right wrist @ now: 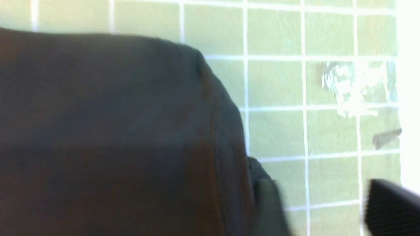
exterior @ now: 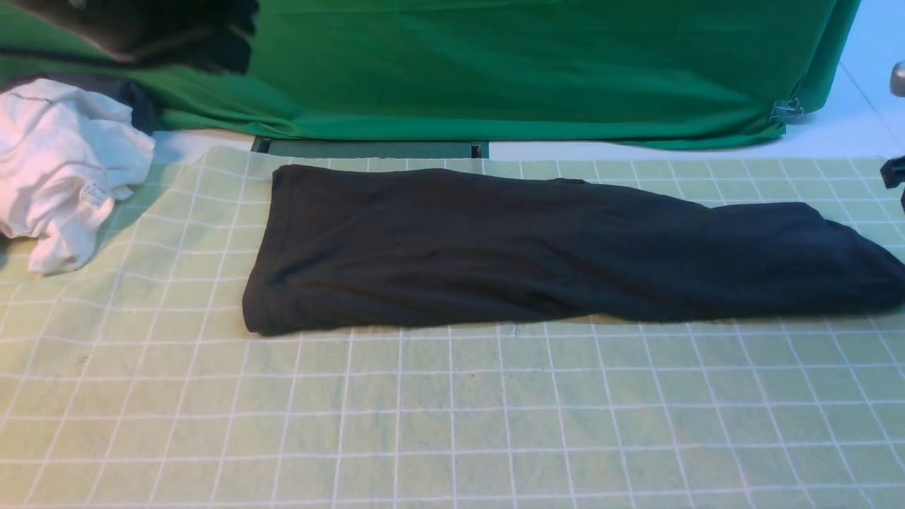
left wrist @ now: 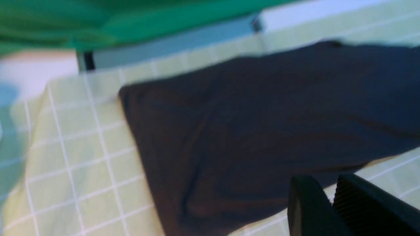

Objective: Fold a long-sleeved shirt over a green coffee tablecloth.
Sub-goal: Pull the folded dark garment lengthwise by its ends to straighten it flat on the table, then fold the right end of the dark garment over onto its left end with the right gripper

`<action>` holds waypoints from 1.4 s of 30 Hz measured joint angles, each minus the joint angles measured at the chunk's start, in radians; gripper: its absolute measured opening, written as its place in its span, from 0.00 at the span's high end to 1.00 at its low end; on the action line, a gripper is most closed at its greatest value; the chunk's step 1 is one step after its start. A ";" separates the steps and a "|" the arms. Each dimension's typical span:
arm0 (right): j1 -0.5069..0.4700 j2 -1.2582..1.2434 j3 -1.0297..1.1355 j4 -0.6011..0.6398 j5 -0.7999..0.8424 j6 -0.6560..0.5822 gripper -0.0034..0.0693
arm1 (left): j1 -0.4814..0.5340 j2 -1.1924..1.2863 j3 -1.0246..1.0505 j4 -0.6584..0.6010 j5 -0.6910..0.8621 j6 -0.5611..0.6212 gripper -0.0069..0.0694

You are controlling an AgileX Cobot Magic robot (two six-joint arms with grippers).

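The long-sleeved shirt (exterior: 537, 247) lies folded into a long black band across the green coffee tablecloth (exterior: 452, 410), which is pale mint with a white grid. The shirt's left end is square and its right end tapers to the view's right edge. In the left wrist view my left gripper (left wrist: 326, 183) hangs above the shirt's (left wrist: 262, 131) near edge, fingers almost together with nothing between them. My right gripper (right wrist: 320, 190) is open over bare tablecloth (right wrist: 328, 131), one finger right beside the rounded end of the shirt (right wrist: 115, 131).
A crumpled white garment (exterior: 63, 170) with a small tag lies at the far left. A deep-green drape (exterior: 530, 71) hangs along the back, with a dark slot (exterior: 368, 148) under it. A dark part (exterior: 894, 173) pokes in at the right edge. A white smear (right wrist: 354, 88) marks the cloth.
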 joint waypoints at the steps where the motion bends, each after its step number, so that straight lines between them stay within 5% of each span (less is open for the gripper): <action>1: -0.003 0.010 0.000 0.004 0.002 0.004 0.23 | 0.000 -0.016 0.004 -0.005 -0.001 0.003 0.81; 4: -0.011 0.079 0.000 0.064 0.013 0.012 0.16 | 0.000 -0.143 0.082 -0.026 -0.021 0.025 0.81; 15: -0.012 0.180 -0.004 0.132 0.012 0.064 0.16 | 0.000 -0.524 0.556 0.119 -0.155 0.029 0.81; 19: -0.012 0.181 -0.006 0.152 0.019 0.040 0.37 | 0.000 -0.615 0.703 0.158 -0.275 0.029 0.81; 23: -0.010 0.187 -0.022 0.182 0.052 0.015 0.82 | 0.000 -0.698 0.847 0.181 -0.424 0.029 0.81; 36: -0.037 -0.035 -0.066 -0.006 0.099 0.055 0.84 | 0.000 -0.754 0.904 0.171 -0.419 0.009 0.81; 42: -0.010 -0.194 -0.094 0.160 0.082 0.020 0.84 | 0.000 -0.754 0.938 0.147 -0.514 -0.005 0.80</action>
